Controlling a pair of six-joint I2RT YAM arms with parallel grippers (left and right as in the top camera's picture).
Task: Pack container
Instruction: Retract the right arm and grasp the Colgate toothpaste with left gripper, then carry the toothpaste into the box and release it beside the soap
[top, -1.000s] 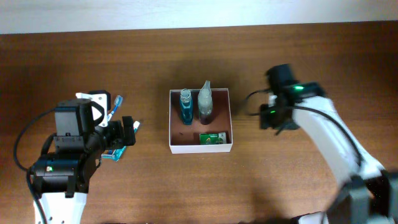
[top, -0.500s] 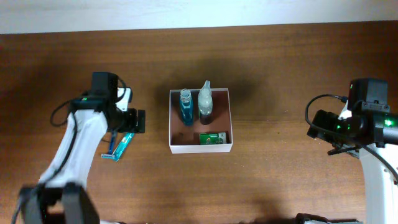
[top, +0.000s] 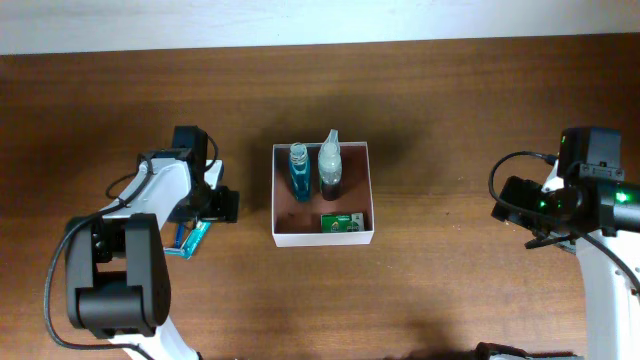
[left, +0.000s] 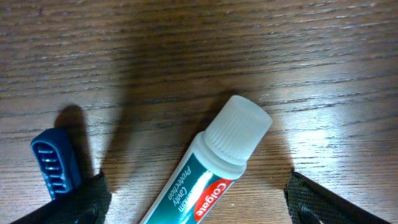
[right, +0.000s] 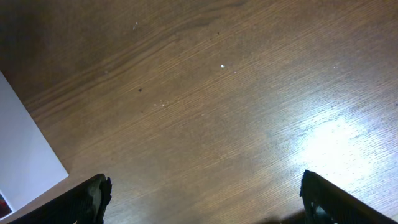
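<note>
The container (top: 322, 238) sits mid-bench (top: 450, 290), apart from both arms. A blue bottle (top: 298, 172) and a spray bottle (top: 329, 165) stand upright along its far wall, and a green carton (top: 342, 222) lies flat in the near right corner. My left end effector (left: 198, 202) is spread wide and holds nothing, hanging over a toothpaste tube (left: 205, 180) that lies slantwise across the gap. My right end effector (right: 205, 186) is equally wide and empty, over bare wood off to the container's right. My main worry is that the tube is angled to the fingers, so closing here could pinch near the white cap (left: 239, 134) and make it swivel or squirt free. A blue ribbed piece (left: 53, 163), maybe a razor handle, lies right by one finger and could get caught or dragged along. At the drop, the bottles look tippy, and the thin-walled box could slide if I clip it.
</note>
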